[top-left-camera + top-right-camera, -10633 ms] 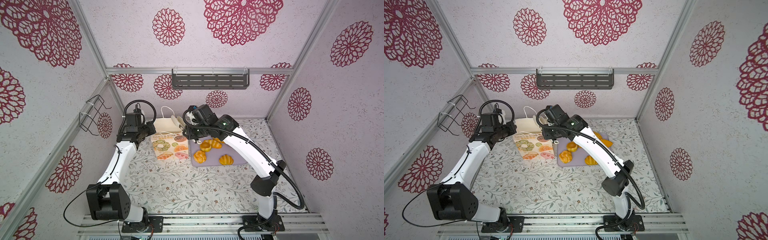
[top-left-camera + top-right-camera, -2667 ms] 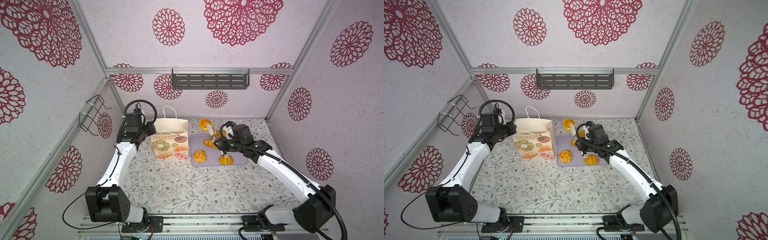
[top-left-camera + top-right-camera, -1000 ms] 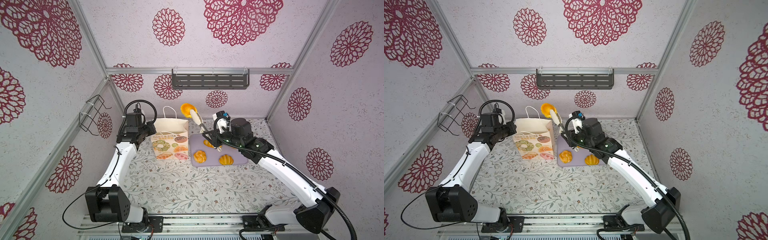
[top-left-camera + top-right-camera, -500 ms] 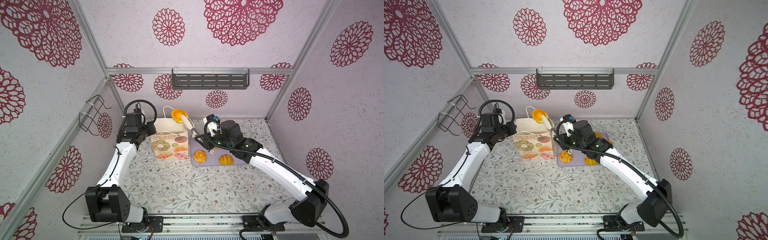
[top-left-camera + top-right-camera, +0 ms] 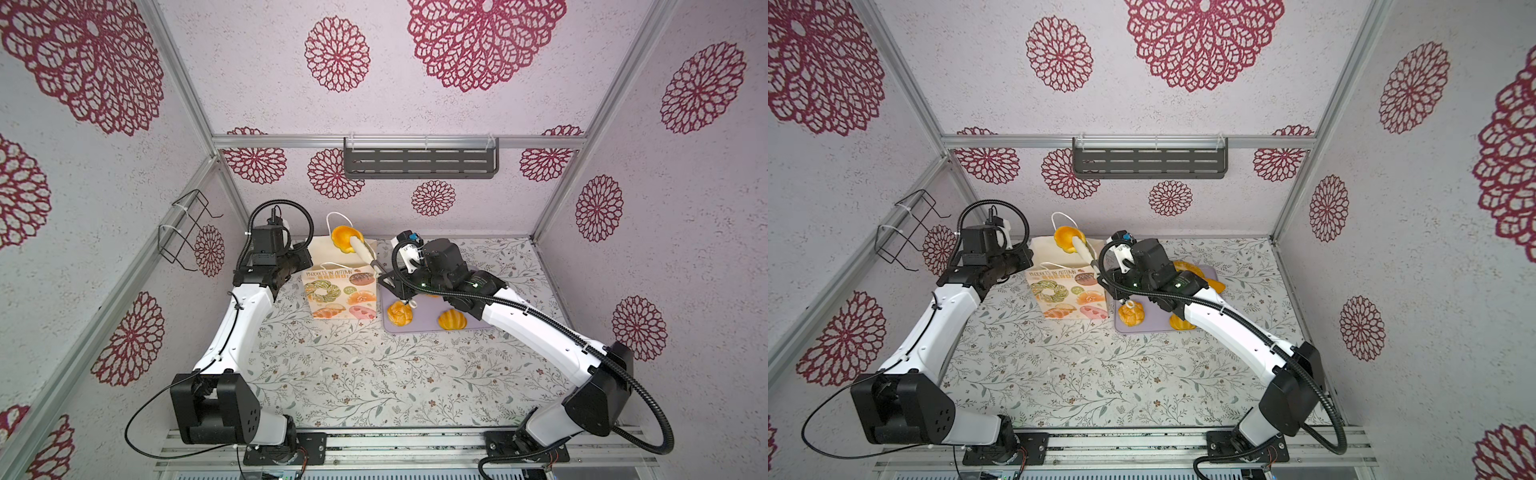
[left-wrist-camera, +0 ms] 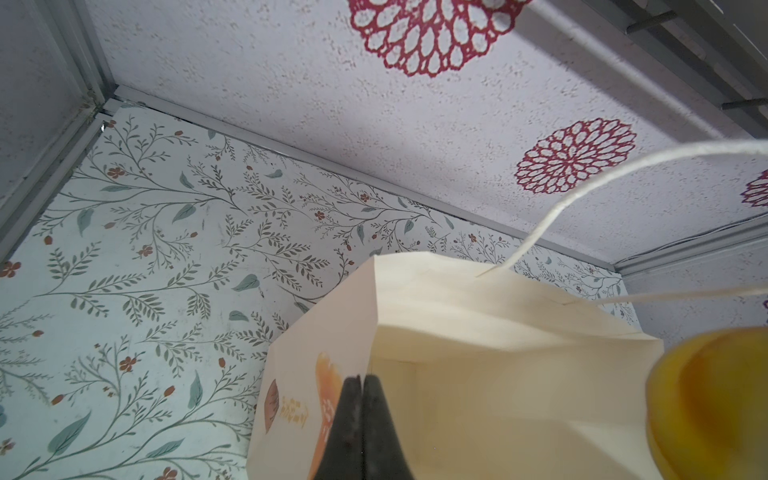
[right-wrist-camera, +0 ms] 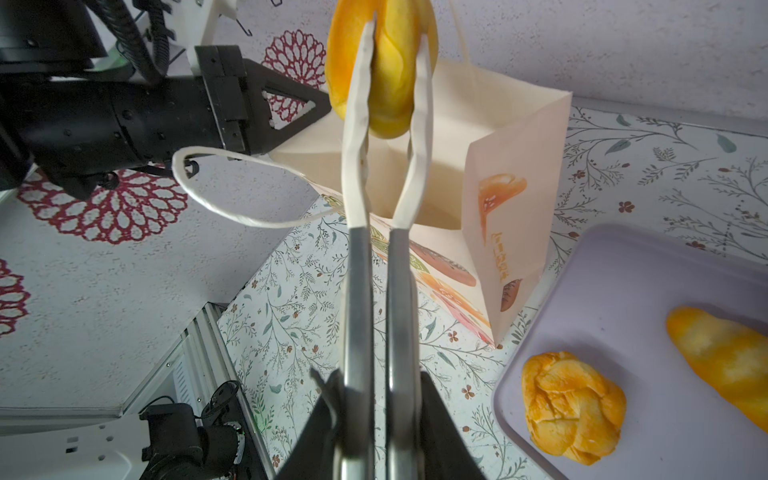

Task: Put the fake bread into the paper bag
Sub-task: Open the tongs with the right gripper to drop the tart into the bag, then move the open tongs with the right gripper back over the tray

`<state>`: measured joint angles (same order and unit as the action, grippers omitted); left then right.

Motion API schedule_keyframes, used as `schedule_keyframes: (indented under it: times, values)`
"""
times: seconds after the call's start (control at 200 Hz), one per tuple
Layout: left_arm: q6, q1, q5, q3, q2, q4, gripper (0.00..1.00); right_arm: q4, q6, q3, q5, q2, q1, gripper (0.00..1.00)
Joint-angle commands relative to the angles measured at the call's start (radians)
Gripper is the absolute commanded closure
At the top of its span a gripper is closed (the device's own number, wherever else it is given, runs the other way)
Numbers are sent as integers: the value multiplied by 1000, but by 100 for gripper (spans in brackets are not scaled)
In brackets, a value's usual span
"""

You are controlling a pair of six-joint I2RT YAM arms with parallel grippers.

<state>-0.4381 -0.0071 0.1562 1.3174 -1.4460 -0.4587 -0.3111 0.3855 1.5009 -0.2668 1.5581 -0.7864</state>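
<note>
- The right jaws are clamped on the metal handles of a pair of tongs [image 7: 358, 299], squeezing the two arms almost together.
- The tongs' white tips pinch a golden-orange bun [image 7: 390, 83] from both sides. This piece of fake bread hangs in the air above the open mouth of the paper bag [image 5: 340, 297], clear of the paper. Both top views show it there [image 5: 1064, 236].
- The left jaws are closed tight on the top rim of the bag's side wall [image 6: 498, 374], on the side away from the right arm.
- The bag stands upright on the floral tabletop [image 5: 374, 374], its printed pastry front facing the arm bases.
- Just beside the bag, on the right arm's side, lies a flat lilac tray [image 5: 424, 322].
- On the tray, a knotted bun [image 5: 400, 314] sits nearest the bag, and a shell-shaped bun [image 5: 451, 320] lies farther from the bag, well apart from it.
- The right wrist view also shows a long pale-streaked loaf [image 7: 727, 361] on the tray, farther from the bag than the knotted bun.
- More orange bread seems to lie on the tray behind the right arm [image 5: 1214, 285], but the arm covers most of it.
</note>
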Motion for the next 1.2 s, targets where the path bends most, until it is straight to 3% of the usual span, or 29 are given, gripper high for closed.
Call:
schedule_keyframes:
  times: [0.0, 0.355, 0.681, 1.196]
  values:
    - [7, -5, 11, -3, 33, 15, 100, 24, -3, 69, -18, 5, -8, 89]
    - [8, -6, 12, -3, 34, 15, 100, -75, -10, 158, -11, 78, -21, 79]
    - [7, -5, 11, -3, 32, 15, 100, -96, -25, 169, 50, 65, -34, 59]
    - [7, -7, 9, -4, 34, 14, 100, -88, -20, 177, 106, 33, -34, 56]
